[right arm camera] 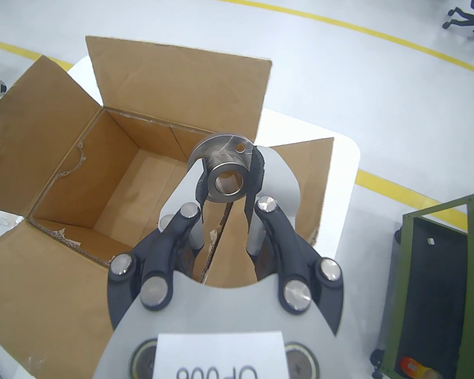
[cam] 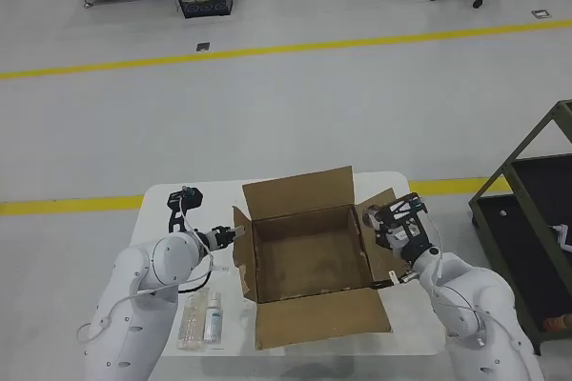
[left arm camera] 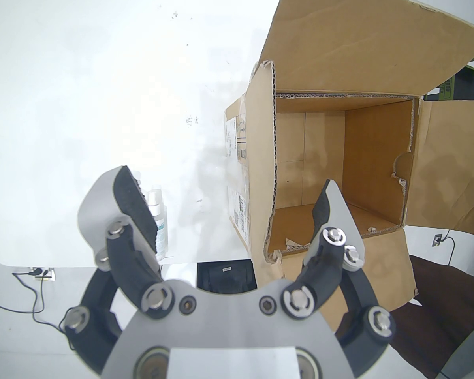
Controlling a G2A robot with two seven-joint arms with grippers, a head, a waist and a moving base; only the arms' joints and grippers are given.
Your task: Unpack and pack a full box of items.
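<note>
An open cardboard box (cam: 305,257) stands in the middle of the white table (cam: 172,205), all flaps spread, its inside bare in the top view. My right gripper (cam: 393,229) hangs over the box's right flap, shut on a silver metal flanged ring (right arm camera: 221,151) held between its fingertips (right arm camera: 226,183). My left gripper (cam: 221,238) is at the box's torn left flap (left arm camera: 260,159), open with nothing between its pads (left arm camera: 136,207); both fingers are outside the box's opening. Two small clear bottles (cam: 200,319) lie on the table at the front left.
The black device (cam: 186,200) over the table's back left corner is part of my left arm. A green metal cart (cam: 543,219) stands on the floor to the right of the table. The box's front flap (cam: 324,319) ends short of the table's front edge.
</note>
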